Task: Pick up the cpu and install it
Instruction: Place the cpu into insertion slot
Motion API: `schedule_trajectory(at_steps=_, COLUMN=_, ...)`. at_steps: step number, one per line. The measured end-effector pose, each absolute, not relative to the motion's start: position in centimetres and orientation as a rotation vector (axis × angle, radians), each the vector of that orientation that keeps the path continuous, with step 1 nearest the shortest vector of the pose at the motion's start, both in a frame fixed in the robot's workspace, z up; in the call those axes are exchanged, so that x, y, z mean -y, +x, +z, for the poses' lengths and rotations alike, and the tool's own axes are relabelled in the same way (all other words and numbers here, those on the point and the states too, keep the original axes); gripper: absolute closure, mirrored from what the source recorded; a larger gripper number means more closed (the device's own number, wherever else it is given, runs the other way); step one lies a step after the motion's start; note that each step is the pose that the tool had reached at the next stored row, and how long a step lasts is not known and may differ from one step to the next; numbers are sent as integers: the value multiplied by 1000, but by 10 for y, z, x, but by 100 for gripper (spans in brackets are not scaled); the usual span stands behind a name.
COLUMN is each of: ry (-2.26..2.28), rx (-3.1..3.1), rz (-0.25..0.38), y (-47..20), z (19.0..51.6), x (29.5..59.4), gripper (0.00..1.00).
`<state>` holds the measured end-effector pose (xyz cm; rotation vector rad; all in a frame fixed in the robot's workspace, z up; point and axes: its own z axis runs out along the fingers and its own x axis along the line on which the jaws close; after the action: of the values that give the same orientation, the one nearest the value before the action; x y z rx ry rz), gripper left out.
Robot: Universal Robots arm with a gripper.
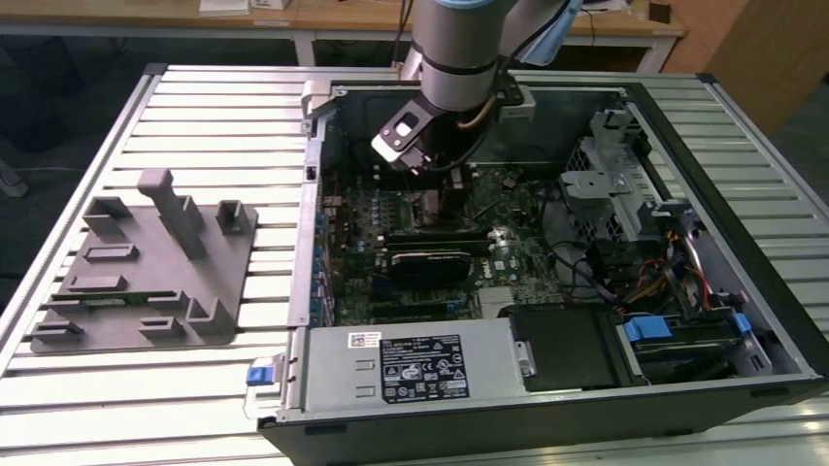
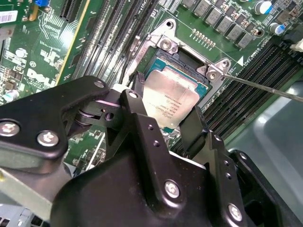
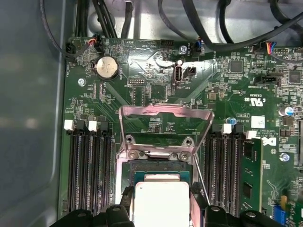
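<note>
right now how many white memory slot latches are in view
4 in the first wrist view: two latches on one side of the cpu, two on the other. More may be hidden.

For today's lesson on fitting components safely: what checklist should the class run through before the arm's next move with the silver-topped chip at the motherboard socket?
1. Grip: black gripper shut on the silver-topped square cpu, fingers on opposite edges: ok.
2. Hinged metal load plate raised off the dark socket recess: ok.
3. Cpu positioned over the socket recess: ok.
4. Cpu seated flat in the socket: cannot tell.
5. Thin steel lever clear of the cpu: ok.
</note>
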<state>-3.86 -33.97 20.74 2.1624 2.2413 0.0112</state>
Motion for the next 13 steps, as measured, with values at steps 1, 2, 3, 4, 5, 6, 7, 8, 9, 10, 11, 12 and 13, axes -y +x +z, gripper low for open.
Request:
schedule_trajectory(at_steps=1, ry=2162, rx=-2241, rz=11, y=-39, z=206, x=340, gripper=45)
schedule_trajectory(at_steps=2, ry=2162, rx=-2241, rz=11, y=-39, z=206, x=339, gripper=45)
schedule_trajectory(at_steps=3, ry=2162, rx=-2241, rz=11, y=-39, z=205, x=339, gripper=45)
schedule_trajectory(at_steps=4, ry=2162, rx=-2241, rz=11, y=-39, z=204, x=339, gripper=45)
schedule_trajectory(at_steps=5, ry=2162, rx=-2241, rz=11, y=-39, z=203, x=339, gripper=45)
schedule_trajectory(at_steps=6, ry=2162, rx=-2241, rz=11, y=-39, z=203, x=339, gripper=45)
schedule_trajectory(at_steps=7, ry=2162, rx=-2241, rz=11, y=-39, z=202, x=339, gripper=45)
schedule_trajectory(at_steps=8, ry=2162, rx=-2241, rz=11, y=-39, z=202, x=339, gripper=45)
schedule_trajectory(at_steps=9, ry=2163, rx=-2241, rz=11, y=-39, z=201, x=339, gripper=45)
schedule_trajectory(at_steps=10, ry=2163, rx=-2241, rz=11, y=-39, z=200, x=339, gripper=45)
schedule_trajectory(at_steps=11, ry=2163, rx=-2240, rz=11, y=-39, z=200, x=339, gripper=45)
schedule_trajectory(at_steps=12, ry=2164, rx=-2240, rz=11, y=-39, z=199, x=339, gripper=45)
schedule_trajectory(at_steps=13, ry=2164, rx=-2240, rz=11, y=-39, z=198, x=339, gripper=45)
